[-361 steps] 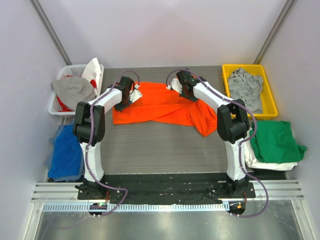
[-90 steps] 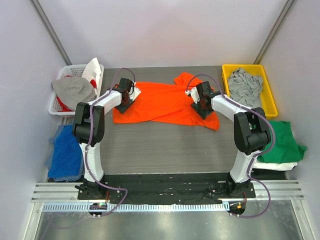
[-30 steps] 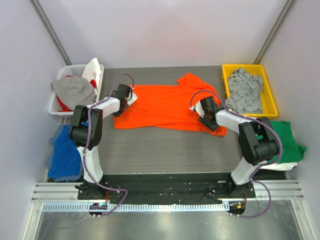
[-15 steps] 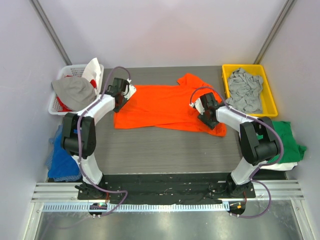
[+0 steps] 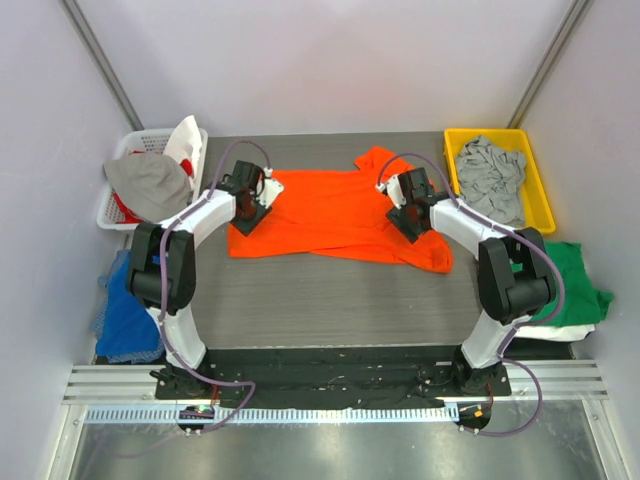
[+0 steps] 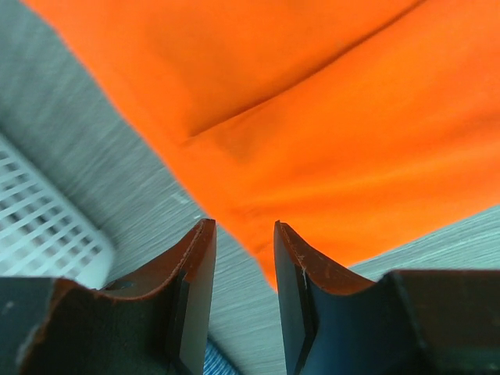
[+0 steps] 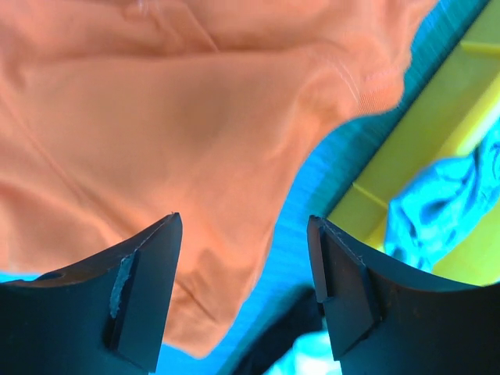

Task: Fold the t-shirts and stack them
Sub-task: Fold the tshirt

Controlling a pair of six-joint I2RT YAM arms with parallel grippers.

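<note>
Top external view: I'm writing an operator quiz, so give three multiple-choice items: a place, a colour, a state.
1. Where is the green shirt? A) yellow bin B) beside the table's right edge C) white basket
2. Colour of the spread-out shirt? A) white B) blue C) orange
3. The right hand is: A) open, empty B) shut on cloth C) shut on a bin
Key: 1B, it lies past that edge, by the right arm; 2C, it is plainly orange; 3A, its fingers stand apart, nothing between.
</note>
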